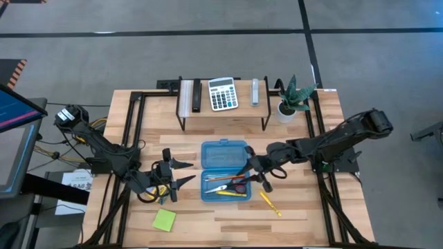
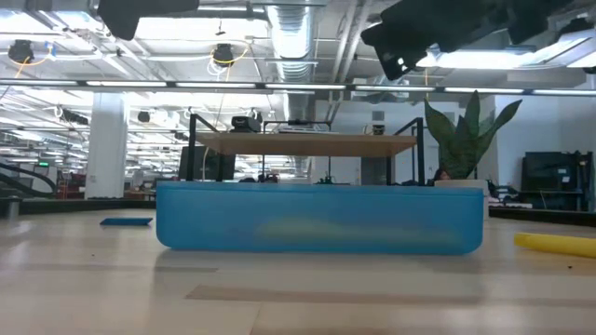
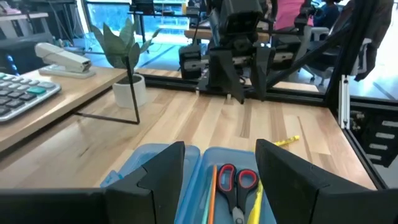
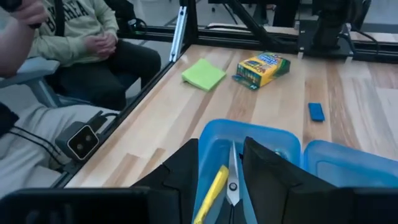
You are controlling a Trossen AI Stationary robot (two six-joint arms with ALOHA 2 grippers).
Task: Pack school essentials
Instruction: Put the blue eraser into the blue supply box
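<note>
Near edge of the light wooden table (image 1: 228,221): lime-green square sticky-note pad (image 1: 164,220) lies flat, alone; light, soft-edged, best pinched across one edge. Just beyond it, the yellow-green cardboard crayon box (image 4: 262,69) sits beside the left gripper (image 1: 178,173), whose fingers are seen parted, nothing between them. The box is light and crushable, to be taken across its narrow sides. A loose yellow pencil (image 1: 270,203) lies on bare wood near the open translucent blue plastic case (image 1: 223,153); thin, stiff, prone to rolling, to be gripped mid-shaft. Inside the case: red-handled scissors (image 3: 237,184) and a yellow marker (image 4: 211,186). The right gripper (image 1: 253,170) hangs over the case's right edge, jaws apart, holding nothing. Farthest, on the raised wooden shelf (image 1: 246,109): white-and-grey calculator (image 1: 223,93) and, on the table beside the shelf, potted green plant (image 1: 293,97), not for packing.
</note>
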